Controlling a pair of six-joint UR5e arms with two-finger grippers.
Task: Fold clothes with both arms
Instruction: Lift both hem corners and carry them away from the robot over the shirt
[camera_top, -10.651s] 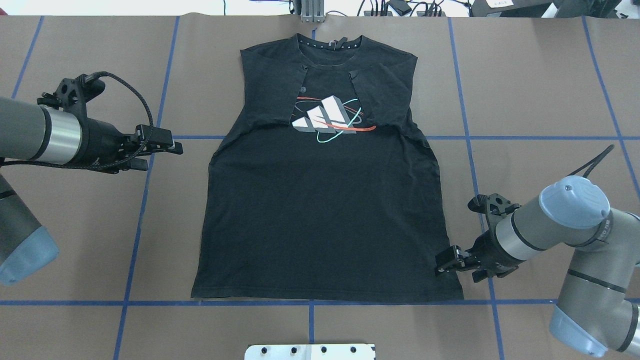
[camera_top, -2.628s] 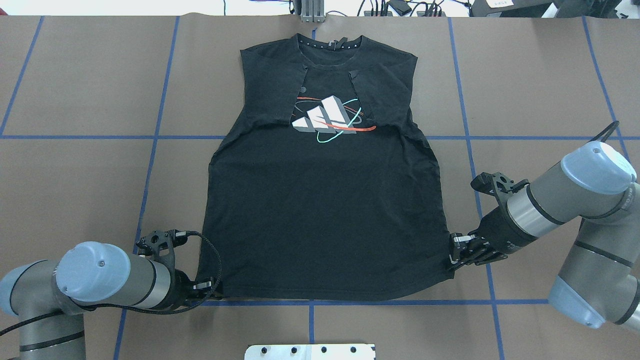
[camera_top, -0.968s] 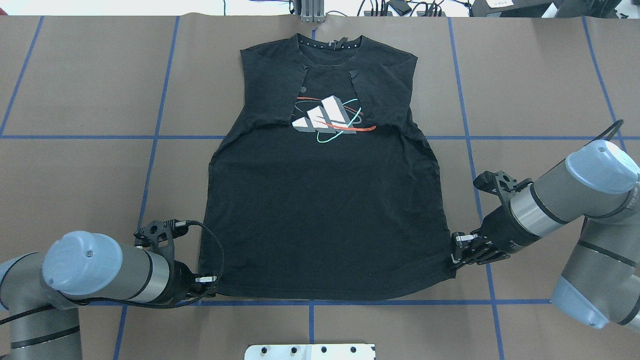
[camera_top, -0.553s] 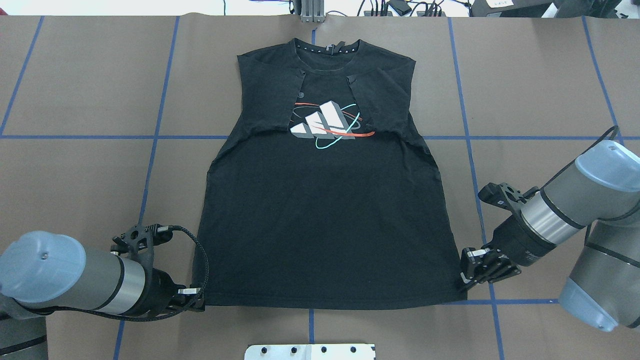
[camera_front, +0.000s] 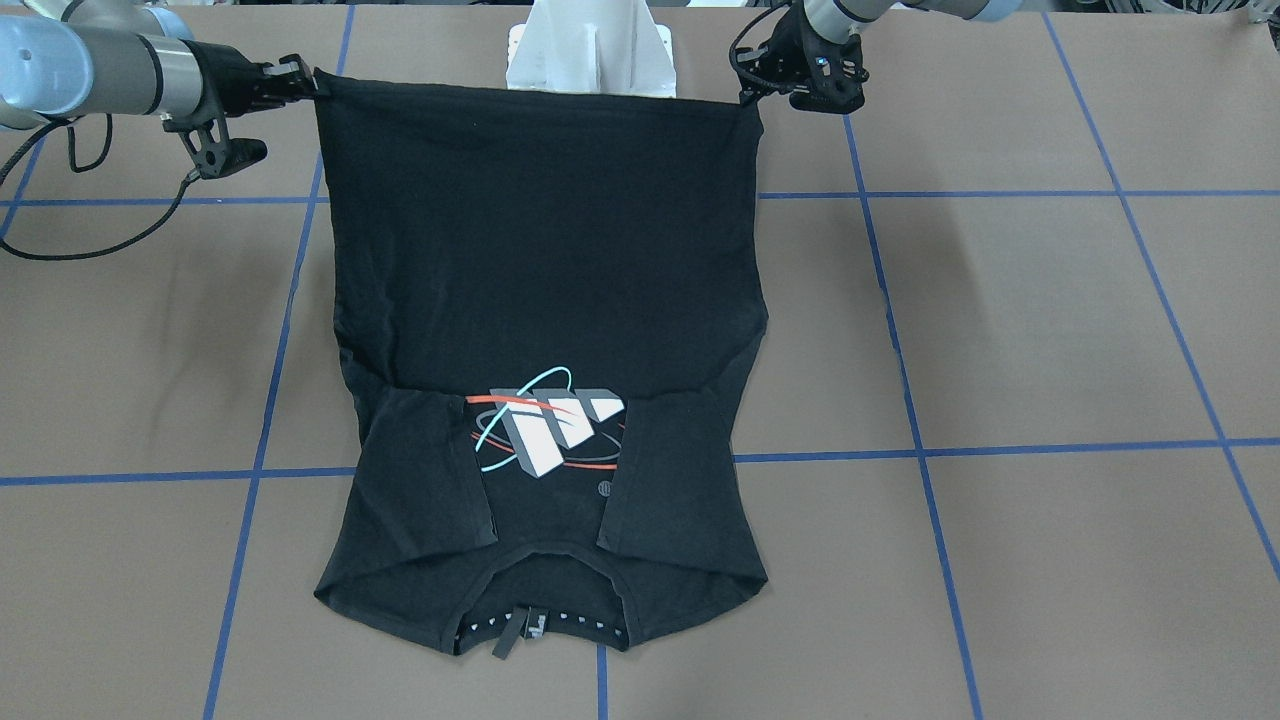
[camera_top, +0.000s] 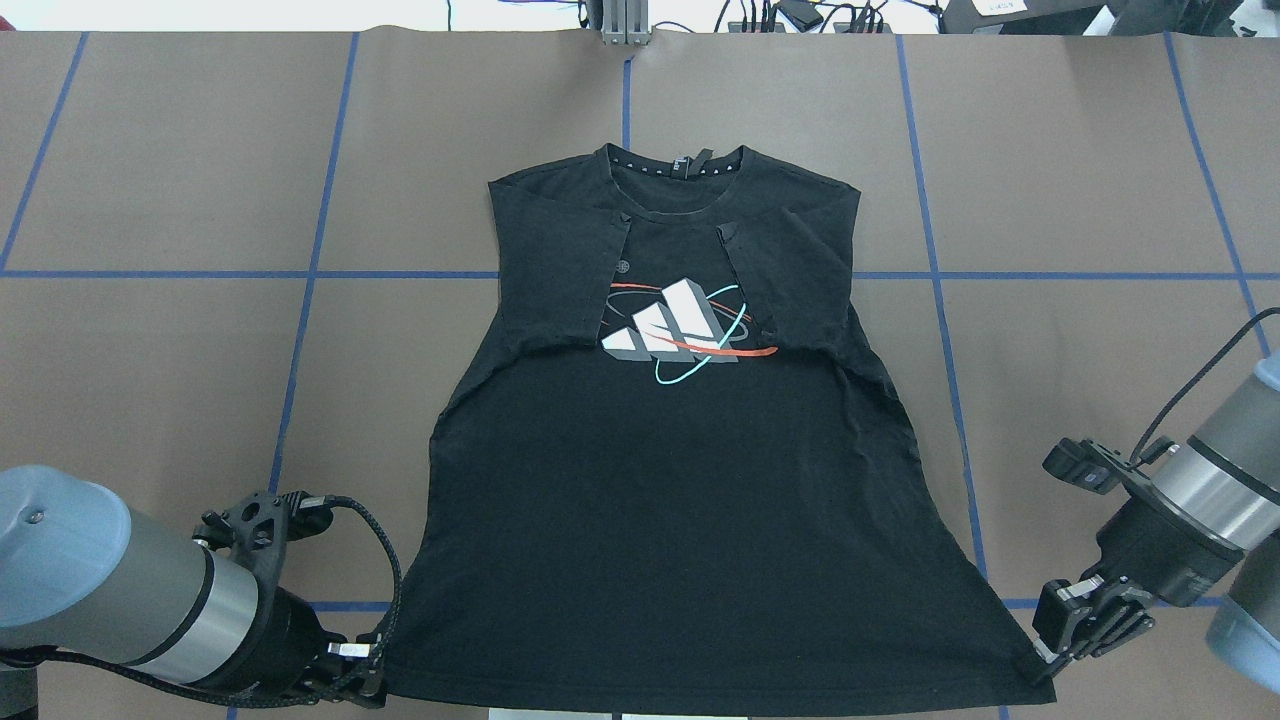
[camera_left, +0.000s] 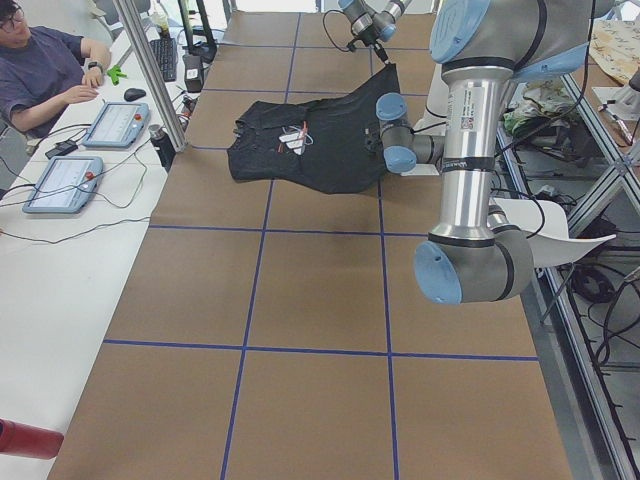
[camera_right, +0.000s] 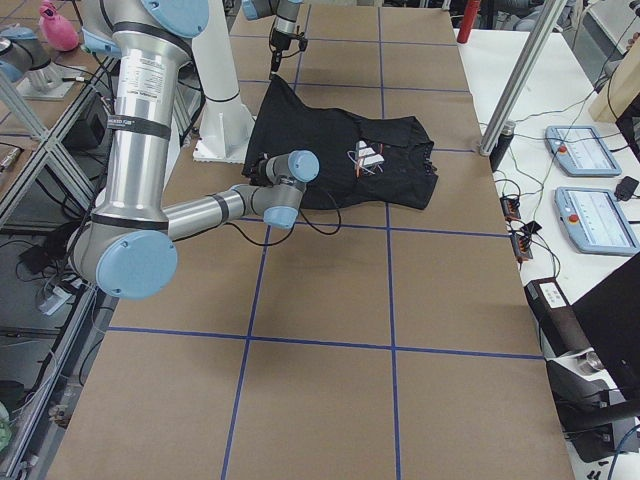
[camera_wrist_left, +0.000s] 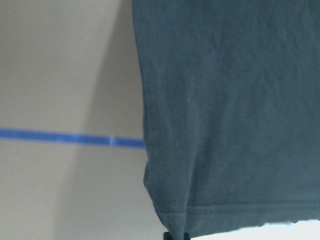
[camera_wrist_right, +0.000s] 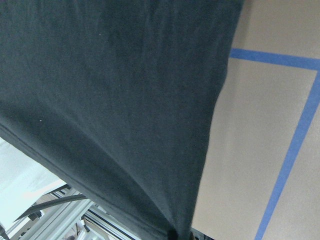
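Clamped on a hem corner apiece, the left fingers and right fingers hold the black T-shirt hem-up, collar end flat on the worktop — best carried forward level, in step, for a square fold.

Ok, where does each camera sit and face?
Front: across the table, facing the robot's base; T-shirt, right arm, left arm.
Overhead: behind the base, looking down; both arms.
Left side: table's left end; left arm near.
Right side: opposite end; right arm near.
Left wrist: hem corner, jaws barely visible.
Right wrist: other hem corner, likewise.
Shared: all show the T-shirt.
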